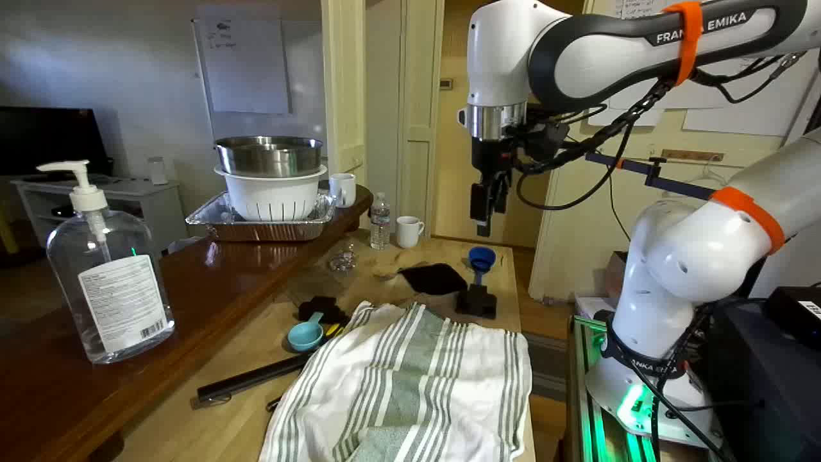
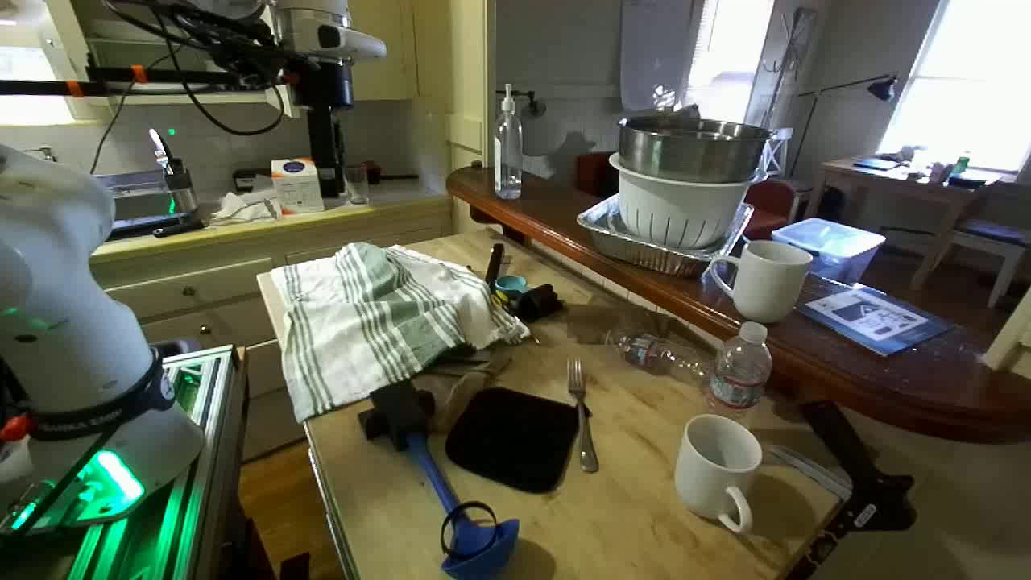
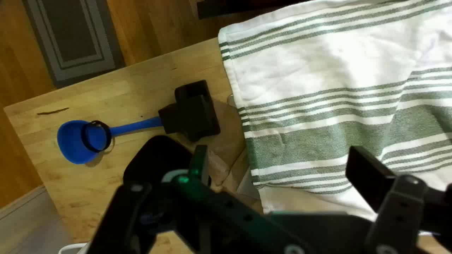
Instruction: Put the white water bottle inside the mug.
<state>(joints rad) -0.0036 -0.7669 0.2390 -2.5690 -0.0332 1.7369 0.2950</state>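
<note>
The white water bottle (image 1: pixel 380 224) is a small clear plastic bottle with a pale cap, upright on the wooden table; it also shows in an exterior view (image 2: pixel 739 374). The mug (image 1: pixel 408 232), white with a handle, stands upright on the table beside it; it also shows in an exterior view (image 2: pixel 715 471). A white rim, possibly the mug's, peeks in at the wrist view's bottom left corner. The bottle is not visible there. My gripper (image 3: pixel 280 164) is open and empty, high above the table and apart from both; it shows in both exterior views (image 1: pixel 487 215) (image 2: pixel 326 157).
A crushed clear bottle (image 2: pixel 656 354) lies near the upright one. A second white mug (image 2: pixel 772 280) stands on the raised wooden ledge (image 2: pixel 556 216). A striped towel (image 3: pixel 317 141), blue scoop (image 3: pixel 79 141), black pad (image 2: pixel 515 439), fork (image 2: pixel 581 419) and black-handled tool (image 2: pixel 866 479) lie around.
</note>
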